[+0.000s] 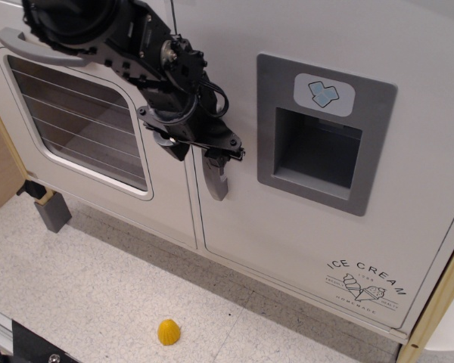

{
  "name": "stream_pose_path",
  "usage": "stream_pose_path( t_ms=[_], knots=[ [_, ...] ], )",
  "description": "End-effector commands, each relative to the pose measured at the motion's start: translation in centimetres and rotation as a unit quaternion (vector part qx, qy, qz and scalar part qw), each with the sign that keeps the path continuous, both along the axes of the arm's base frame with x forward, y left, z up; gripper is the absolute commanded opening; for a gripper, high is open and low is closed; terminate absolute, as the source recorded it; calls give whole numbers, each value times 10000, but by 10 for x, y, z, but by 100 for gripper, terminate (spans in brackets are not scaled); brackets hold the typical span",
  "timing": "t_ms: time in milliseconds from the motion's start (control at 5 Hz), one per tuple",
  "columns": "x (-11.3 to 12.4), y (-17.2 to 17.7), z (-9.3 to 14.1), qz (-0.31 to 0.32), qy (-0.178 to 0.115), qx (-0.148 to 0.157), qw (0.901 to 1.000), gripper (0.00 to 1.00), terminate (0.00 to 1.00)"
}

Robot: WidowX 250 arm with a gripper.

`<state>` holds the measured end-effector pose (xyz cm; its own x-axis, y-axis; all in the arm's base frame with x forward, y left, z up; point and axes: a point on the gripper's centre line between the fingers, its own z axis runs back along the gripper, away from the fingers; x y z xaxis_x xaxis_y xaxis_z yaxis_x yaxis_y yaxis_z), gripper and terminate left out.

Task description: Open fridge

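Observation:
The fridge (pixel 287 242) is a large white door, and it looks closed. It has a grey dispenser panel (pixel 318 144) and an "ICE CREAM" logo (pixel 365 286). Its vertical grey handle (pixel 216 181) is at the door's left edge; only the lower part shows. My black gripper (pixel 203 150) covers the upper part of the handle. The jaws stand apart: one finger (pixel 172 146) is left of the handle and the other (pixel 228 152) is at its right side. I cannot see whether the fingers touch the handle.
The white oven door (pixel 166 204) with a window and a horizontal grey handle (pixel 30 49) is to the left. A small yellow object (pixel 169 331) lies on the speckled floor. A grey block (pixel 53 212) stands at lower left. A wooden post (pixel 439 302) is at the right.

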<state>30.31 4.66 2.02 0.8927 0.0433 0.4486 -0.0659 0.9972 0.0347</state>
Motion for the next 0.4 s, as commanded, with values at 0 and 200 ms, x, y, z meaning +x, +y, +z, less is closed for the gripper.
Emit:
stream_pose_path(
  t_ms=[0, 200],
  knots=[
    [18, 5, 9, 19, -257, 95, 9996, 0, 0],
    [13, 6, 10, 15, -279, 109, 9995, 0, 0]
  ],
)
